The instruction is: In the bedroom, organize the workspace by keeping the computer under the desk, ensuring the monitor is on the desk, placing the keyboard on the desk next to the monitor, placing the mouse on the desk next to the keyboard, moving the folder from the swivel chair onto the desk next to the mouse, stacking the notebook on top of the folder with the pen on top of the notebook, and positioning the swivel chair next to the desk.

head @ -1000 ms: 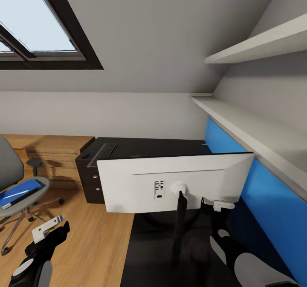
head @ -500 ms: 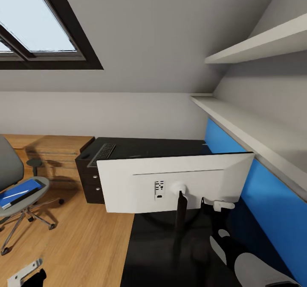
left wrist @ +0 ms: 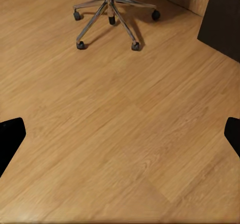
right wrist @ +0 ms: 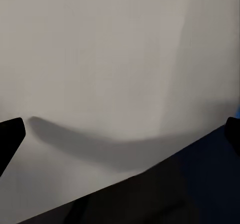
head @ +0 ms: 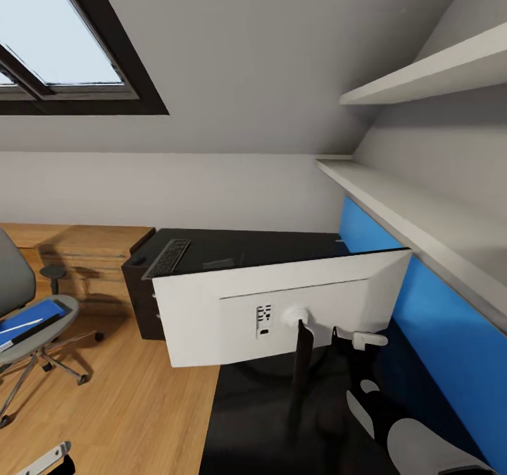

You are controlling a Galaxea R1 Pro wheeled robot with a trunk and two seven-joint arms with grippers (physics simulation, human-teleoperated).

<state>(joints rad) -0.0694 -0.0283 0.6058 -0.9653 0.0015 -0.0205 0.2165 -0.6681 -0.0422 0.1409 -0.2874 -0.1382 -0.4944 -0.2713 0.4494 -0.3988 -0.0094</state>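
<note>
White back of the monitor (head: 282,306) is facing the camera, tilting on the desk (head: 246,418); right gripper (head: 355,339) is hanging spread just behind it. Left gripper (left wrist: 120,134) is hovering spread over floor (left wrist: 120,149).

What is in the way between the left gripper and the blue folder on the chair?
Nothing visible. Bare wooden floor lies between the left gripper and the chair, and the folder lies on the seat with a pen on it.
</note>
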